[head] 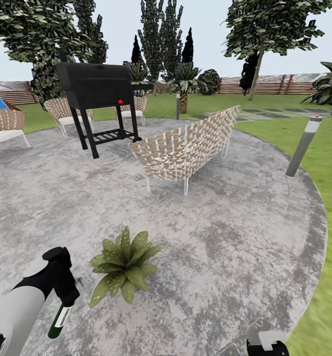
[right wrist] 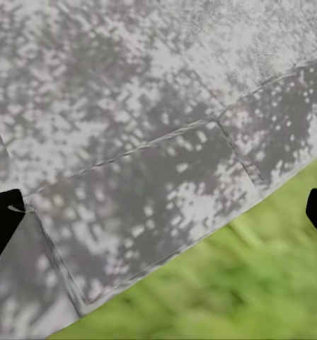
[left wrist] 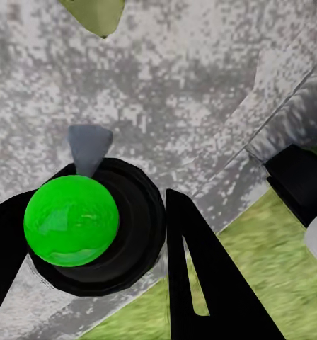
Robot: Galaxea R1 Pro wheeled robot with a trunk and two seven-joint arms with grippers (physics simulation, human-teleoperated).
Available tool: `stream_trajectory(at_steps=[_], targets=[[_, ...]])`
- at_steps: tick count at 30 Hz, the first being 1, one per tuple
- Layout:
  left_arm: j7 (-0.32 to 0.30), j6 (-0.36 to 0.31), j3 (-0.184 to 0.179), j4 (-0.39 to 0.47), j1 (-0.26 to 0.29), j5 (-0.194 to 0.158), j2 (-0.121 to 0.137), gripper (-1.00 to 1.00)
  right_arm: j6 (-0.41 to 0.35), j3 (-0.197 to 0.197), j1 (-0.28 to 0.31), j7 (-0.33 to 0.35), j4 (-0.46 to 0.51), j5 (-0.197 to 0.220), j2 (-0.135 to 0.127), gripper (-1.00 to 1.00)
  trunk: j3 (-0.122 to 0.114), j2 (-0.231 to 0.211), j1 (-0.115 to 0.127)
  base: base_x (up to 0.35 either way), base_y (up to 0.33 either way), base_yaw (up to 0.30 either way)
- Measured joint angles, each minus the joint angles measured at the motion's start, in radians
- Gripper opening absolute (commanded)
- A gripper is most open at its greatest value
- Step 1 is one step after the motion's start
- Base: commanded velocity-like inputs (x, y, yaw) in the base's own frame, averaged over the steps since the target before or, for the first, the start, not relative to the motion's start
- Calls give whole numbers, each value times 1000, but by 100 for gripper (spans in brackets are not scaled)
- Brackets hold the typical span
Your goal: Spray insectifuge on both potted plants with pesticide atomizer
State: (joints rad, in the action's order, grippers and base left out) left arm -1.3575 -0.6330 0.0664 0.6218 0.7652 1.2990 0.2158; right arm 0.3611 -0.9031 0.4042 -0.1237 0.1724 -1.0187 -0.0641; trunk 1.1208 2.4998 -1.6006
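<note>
Round stone paving (head: 225,247) spreads beneath us. Our left gripper (head: 62,291) is clamped on the pesticide atomizer (head: 59,320), just beside one potted plant (head: 122,264); our right gripper (right wrist: 158,205) gapes wide. A misaimed nozzle could spray stone instead.

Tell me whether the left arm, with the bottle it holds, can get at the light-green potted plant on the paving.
Probably yes. The left gripper holds the dark green pesticide atomizer right beside the low light-green potted plant, and nothing stands between them on the grey round stone paving.
</note>
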Motion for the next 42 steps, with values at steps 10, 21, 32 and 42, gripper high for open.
stream_trajectory(at_steps=[10,21,32,42], targets=[[-5,-49,-6,61,1,7,-3,-100,0,0,0,0,0,0,0,100,0,0,0,-131,-261,273],[-167,-59,-38,91,4,19,-31,-100,0,0,0,0,0,0,-3,100,0,0,0,73,-271,118],[-169,-61,-39,116,4,85,-47,-100,0,0,0,1,0,0,-2,100,0,0,0,138,-274,13],[-170,-61,-37,115,3,116,-53,-100,0,0,0,0,0,0,-2,100,0,0,0,1,-313,260]])
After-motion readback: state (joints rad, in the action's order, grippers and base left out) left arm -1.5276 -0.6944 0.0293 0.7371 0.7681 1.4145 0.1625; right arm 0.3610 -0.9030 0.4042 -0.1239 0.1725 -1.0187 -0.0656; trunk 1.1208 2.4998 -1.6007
